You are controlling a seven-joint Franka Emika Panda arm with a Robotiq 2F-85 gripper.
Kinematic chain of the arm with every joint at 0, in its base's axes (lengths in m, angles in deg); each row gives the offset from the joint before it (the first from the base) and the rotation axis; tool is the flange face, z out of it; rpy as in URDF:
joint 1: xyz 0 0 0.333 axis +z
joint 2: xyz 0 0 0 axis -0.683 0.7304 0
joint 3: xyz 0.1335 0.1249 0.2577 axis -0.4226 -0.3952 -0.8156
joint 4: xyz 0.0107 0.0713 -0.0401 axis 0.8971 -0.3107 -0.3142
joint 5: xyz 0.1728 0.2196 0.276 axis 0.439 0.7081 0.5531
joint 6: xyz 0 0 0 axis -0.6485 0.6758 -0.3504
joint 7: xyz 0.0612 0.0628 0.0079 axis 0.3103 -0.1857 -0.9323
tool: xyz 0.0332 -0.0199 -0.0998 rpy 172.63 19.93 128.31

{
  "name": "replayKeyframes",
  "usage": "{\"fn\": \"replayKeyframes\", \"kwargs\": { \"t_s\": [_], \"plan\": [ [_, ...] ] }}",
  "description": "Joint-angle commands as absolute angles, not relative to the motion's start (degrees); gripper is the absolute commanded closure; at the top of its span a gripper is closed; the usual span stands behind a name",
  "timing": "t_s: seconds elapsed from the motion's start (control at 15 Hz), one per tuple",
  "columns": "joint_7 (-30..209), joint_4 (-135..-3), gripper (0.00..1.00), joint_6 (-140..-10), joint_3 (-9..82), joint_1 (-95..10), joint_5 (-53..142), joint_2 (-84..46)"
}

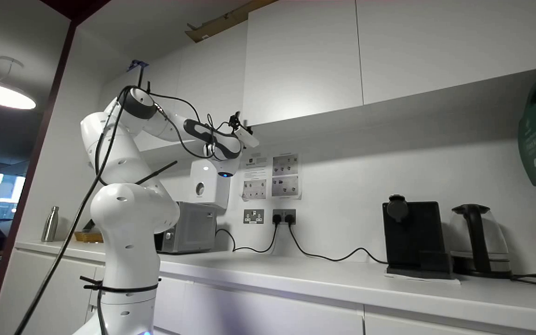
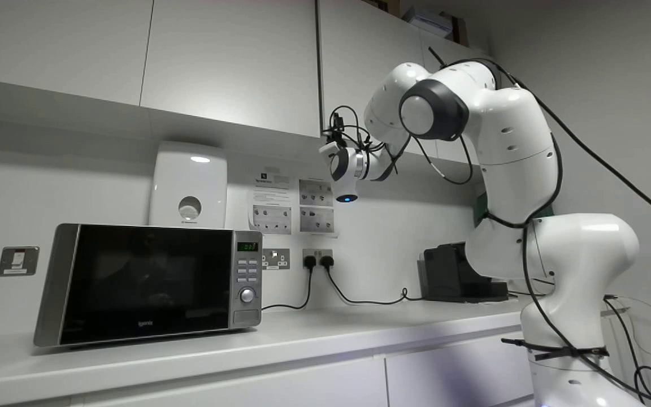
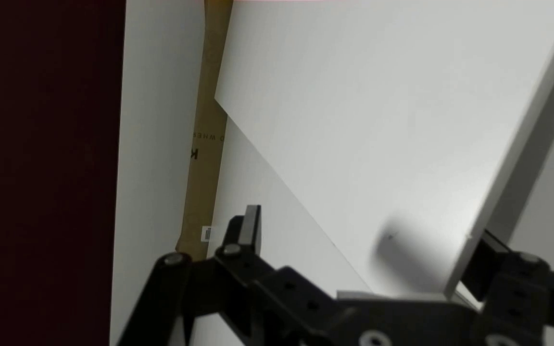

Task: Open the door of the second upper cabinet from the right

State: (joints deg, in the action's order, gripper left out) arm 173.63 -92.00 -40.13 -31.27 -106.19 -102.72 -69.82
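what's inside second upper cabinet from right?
No contents visible: the white door covers whatever's inside. Only a dark strip shows along its edge in an exterior view; nothing discernible in it.

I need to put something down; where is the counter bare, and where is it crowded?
The counter is bare between the microwave and the black machine, in front of the cords along the back. It's crowded where that machine and the kettle stand side by side.

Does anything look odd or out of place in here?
Yes: one upper cabinet door seems slightly ajar. In an exterior view, a dark gap runs along its edge, while neighbouring panels look flush. Cardboard also sticks out untidily overhead.
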Motion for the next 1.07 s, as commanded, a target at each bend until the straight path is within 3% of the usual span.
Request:
{"fn": "replayKeyframes", "kwargs": {
  "t_s": [0.0,0.07,0.6,0.8,0.87,1.0],
  "plan": [
    [174.05,-90.89,0.29,-38.77,-31.59,-107.47,-102.72,-69.35],
    [173.96,-90.93,0.29,-38.75,-31.59,-107.44,-102.72,-69.23],
    [173.86,-91.69,0.88,-38.41,-30.63,-106.46,-101.12,-68.82],
    [175.01,-92.31,0.9,-38.06,-29.55,-105.25,-98.55,-68.94],
    [168.35,-93.44,0.9,-32.79,-26.06,-96.12,-103.88,-59.58],
    [168.72,-95.25,0.9,-30.02,-23.25,-92.67,-101.82,-60.18]
  ]
}}
